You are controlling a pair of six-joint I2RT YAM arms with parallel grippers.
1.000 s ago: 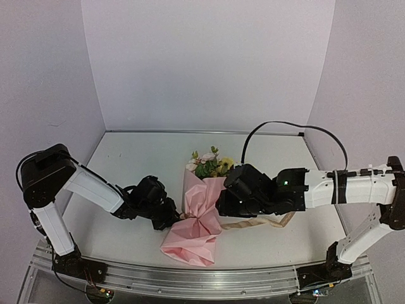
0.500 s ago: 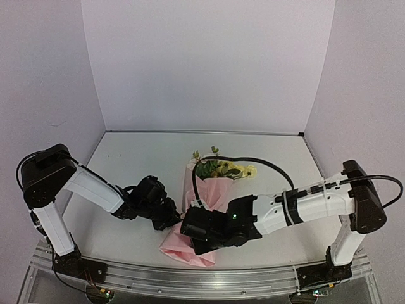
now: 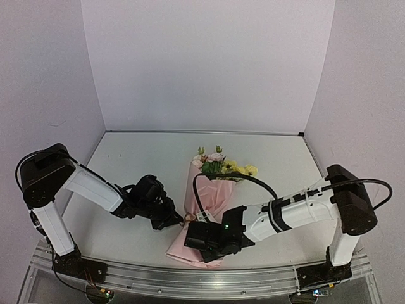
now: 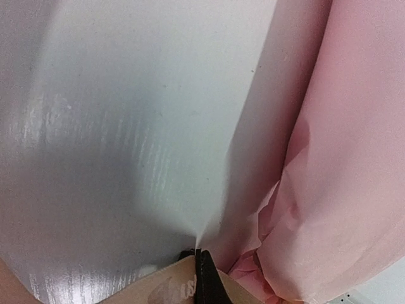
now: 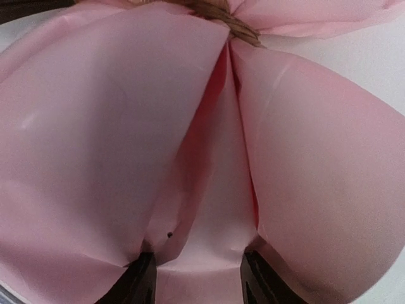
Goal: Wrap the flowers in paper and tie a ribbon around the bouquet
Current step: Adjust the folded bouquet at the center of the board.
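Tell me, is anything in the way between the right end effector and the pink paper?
Nothing visible. The right end effector hovers open right at the paper, whose flared bottom end fills the gap between the fingers. The ribbon sits farther up, at the neck.

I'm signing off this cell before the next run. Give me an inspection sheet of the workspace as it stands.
Surface: pale grey table, glossy.
Job's things: bouquet lying flat, flowers poking from pink paper; tan ribbon round its pinched waist.
Clutter: nothing seen.
End effectors: left end effector shut on the ribbon beside the waist; right end effector open over the paper's lower flare.
Cables: black cable arcs over the bouquet.
Surroundings: lilac walls; metal rail at near edge.
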